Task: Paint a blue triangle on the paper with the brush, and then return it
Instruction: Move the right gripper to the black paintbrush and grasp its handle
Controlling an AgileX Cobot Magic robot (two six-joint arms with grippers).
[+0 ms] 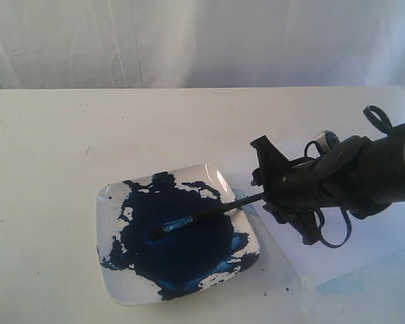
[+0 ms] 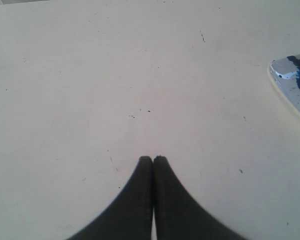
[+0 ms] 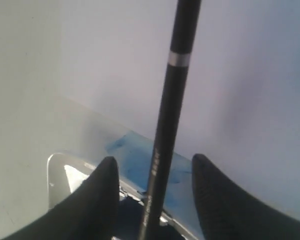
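Note:
The brush lies with its blue bristles in the paint on the white square plate, its black handle slanting up over the plate's right rim. My right gripper stands open around the handle. In the right wrist view the handle passes between the two fingers with a gap on each side of my right gripper. The paper lies right of the plate, largely under the right arm. The blue triangle is hidden or out of view. My left gripper is shut over bare table.
Dark blue paint covers most of the plate, whose corner shows in the left wrist view. A pale blue smear marks the table by the paper's near edge. White cloth hangs behind the table. The left arm does not show in the exterior view.

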